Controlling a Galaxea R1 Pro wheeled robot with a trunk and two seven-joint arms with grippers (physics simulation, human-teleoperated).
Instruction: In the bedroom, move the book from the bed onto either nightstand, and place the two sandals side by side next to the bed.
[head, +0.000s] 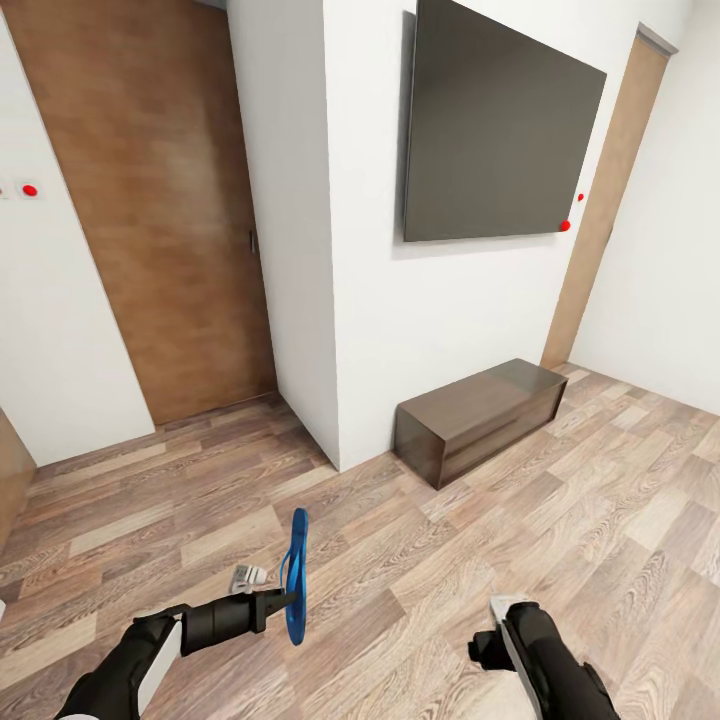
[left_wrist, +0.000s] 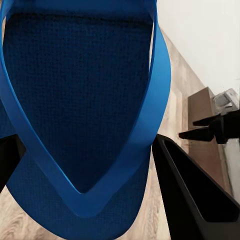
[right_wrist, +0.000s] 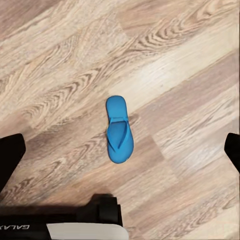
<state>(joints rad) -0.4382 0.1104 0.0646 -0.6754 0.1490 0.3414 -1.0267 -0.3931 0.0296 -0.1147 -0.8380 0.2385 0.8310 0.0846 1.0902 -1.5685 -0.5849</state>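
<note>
Left pincer (head: 284, 600) pinching one blue sandal (head: 295, 578) on edge, up off the floor (head: 450, 560). Other sandal (right_wrist: 119, 129) flat on floor, under spread right pincer (right_wrist: 120, 165). Probably light, bendy; best grabbed by the sole edge.

The held sandal (left_wrist: 75, 90) has a rough, woven-looking matt footbed with smooth straps, over a wood-grain plank floor (head: 450, 560).

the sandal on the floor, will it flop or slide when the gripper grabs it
The sandal lies flat, so it probably won't roll or tip. Its thin sole and straps suggest it is light and may bend. On the smooth wood floor it could slide if pushed.
</note>
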